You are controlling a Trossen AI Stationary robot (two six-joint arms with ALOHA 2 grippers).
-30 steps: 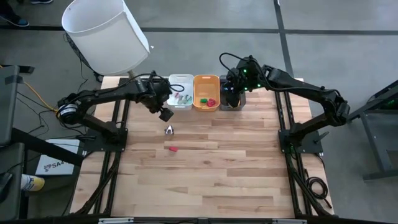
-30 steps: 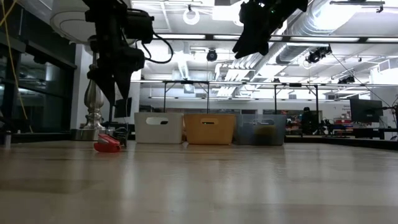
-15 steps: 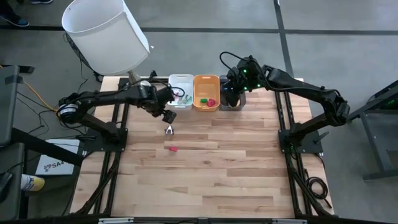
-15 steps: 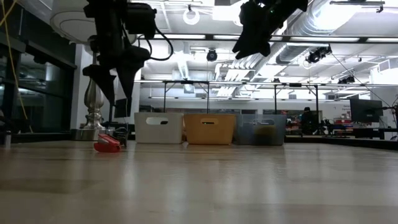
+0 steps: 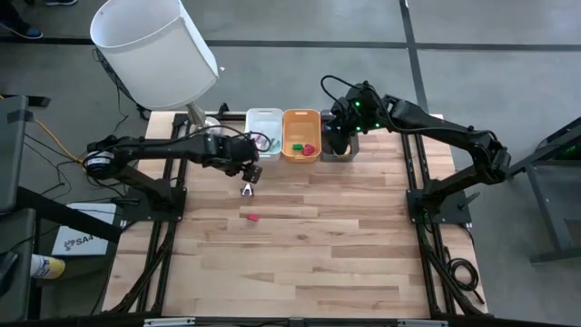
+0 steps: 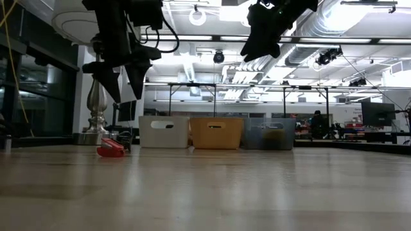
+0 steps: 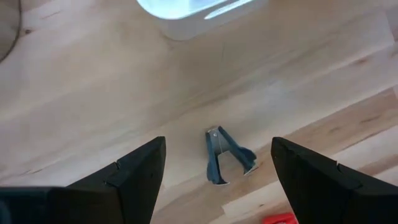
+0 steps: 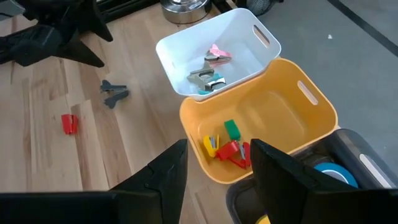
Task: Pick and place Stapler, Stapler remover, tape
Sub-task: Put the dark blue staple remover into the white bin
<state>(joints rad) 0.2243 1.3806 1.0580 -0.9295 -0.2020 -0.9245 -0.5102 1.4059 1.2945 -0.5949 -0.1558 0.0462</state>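
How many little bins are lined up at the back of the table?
3, side by side along the far edge: a white bin nearest the left arm, a yellow bin in the middle, and a dark grey bin under the right arm, partly hidden by it from above.

grey bin cut off at edge, tape partly hidden
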